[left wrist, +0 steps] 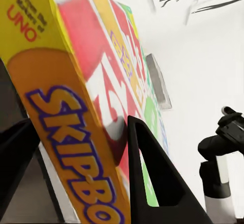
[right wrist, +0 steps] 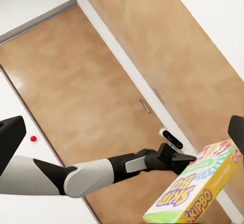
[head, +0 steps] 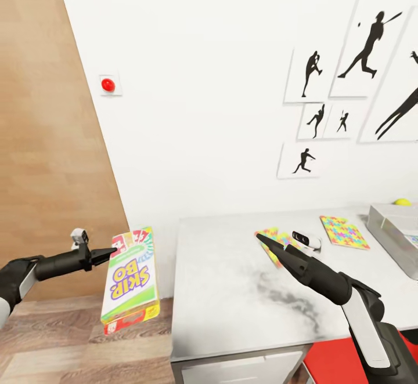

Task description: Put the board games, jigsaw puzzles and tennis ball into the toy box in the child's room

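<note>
Our left gripper (head: 111, 252) pinches the Skip-Bo box (head: 130, 279), one of the board games. The box hangs just past our fingertips, standing on edge and tilted, off the table's (head: 232, 291) near left corner and above the wooden floor (head: 69, 343). In the left wrist view, one dark finger (left wrist: 152, 183) lies across the printed face of the box (left wrist: 86, 132) and the other sits behind it, so the box is clamped between them. In the right wrist view we see the left arm reaching out with the box (right wrist: 195, 191) at its tip.

Our right gripper (head: 264, 241) hovers over the table with its fingers drawn to a narrow point in the head view; we cannot tell whether they are fully pressed together. Just beyond its tip lies one jigsaw puzzle (head: 273, 239), partly hidden by the fingers. A second puzzle (head: 343, 232) lies farther off to the gripper's right. Beyond that stands the grey toy box (head: 395, 227), with the tennis ball (head: 402, 202) just behind it.
</note>
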Robot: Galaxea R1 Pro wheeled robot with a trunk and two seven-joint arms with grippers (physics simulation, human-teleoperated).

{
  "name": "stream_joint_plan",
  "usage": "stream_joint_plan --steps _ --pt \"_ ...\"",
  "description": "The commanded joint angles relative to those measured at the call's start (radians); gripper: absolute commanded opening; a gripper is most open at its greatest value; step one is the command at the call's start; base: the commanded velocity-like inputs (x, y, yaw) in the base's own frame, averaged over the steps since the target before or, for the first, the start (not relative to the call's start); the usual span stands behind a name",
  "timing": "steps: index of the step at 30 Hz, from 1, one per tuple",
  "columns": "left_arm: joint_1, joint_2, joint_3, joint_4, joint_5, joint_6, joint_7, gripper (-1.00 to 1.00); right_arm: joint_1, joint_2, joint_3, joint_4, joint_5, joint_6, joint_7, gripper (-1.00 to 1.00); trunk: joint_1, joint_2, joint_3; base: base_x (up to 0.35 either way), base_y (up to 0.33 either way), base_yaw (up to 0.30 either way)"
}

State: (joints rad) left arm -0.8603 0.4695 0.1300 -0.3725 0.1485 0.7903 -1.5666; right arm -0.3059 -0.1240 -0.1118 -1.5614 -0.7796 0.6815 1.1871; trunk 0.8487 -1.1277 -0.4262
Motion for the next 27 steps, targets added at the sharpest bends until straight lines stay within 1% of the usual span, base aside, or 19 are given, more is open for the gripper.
stream_joint_plan --steps 1,2,3,5,7,13,17,22,27 --pt "0.000 0.018 0.001 0.000 0.000 0.010 -0.004 -1.00 -0.001 -0.001 0.000 0.000 -0.005 0.007 0.000 1.00 -0.004 0.007 0.004 0.000 0.000 0.000" --pt "0.000 0.034 0.000 0.000 0.000 0.011 -0.004 -1.00 -0.001 -0.001 -0.001 0.001 -0.004 0.007 0.000 1.00 -0.008 0.014 0.009 0.000 0.000 0.000" --pt "0.000 0.041 0.000 0.000 0.000 0.012 -0.004 -1.00 0.000 -0.001 -0.001 0.001 -0.004 0.007 0.000 1.00 -0.012 0.021 0.013 0.000 0.000 0.000" --pt "0.000 0.065 0.000 0.000 0.000 0.020 -0.004 -1.00 0.000 -0.002 -0.001 0.001 -0.004 0.007 -0.001 1.00 -0.019 0.035 0.023 0.000 0.000 0.000" --pt "0.000 0.080 0.000 0.000 0.000 0.024 -0.004 -1.00 0.000 -0.001 -0.001 0.001 -0.004 0.007 -0.001 1.00 -0.027 0.049 0.032 0.000 0.000 0.000" --pt "0.000 0.089 0.001 -0.001 0.000 0.027 -0.004 -1.00 0.000 0.000 -0.001 0.001 0.000 0.007 -0.002 1.00 -0.050 0.091 0.061 0.000 0.000 0.000" --pt "0.000 0.090 0.000 -0.005 0.000 0.027 -0.004 -1.00 0.000 0.000 0.000 0.001 0.020 0.004 -0.002 1.00 -0.065 0.119 0.080 0.000 0.000 0.000" --pt "0.000 0.090 0.000 -0.006 -0.001 0.027 -0.004 -1.00 0.000 0.000 0.000 0.001 0.027 -0.035 -0.004 1.00 -0.084 0.154 0.104 0.000 0.000 0.000" --pt "0.000 0.089 0.000 -0.006 -0.001 0.027 -0.004 -1.00 0.001 0.001 0.000 0.002 0.028 -0.042 -0.004 1.00 -0.104 0.189 0.127 -0.101 0.000 0.000"
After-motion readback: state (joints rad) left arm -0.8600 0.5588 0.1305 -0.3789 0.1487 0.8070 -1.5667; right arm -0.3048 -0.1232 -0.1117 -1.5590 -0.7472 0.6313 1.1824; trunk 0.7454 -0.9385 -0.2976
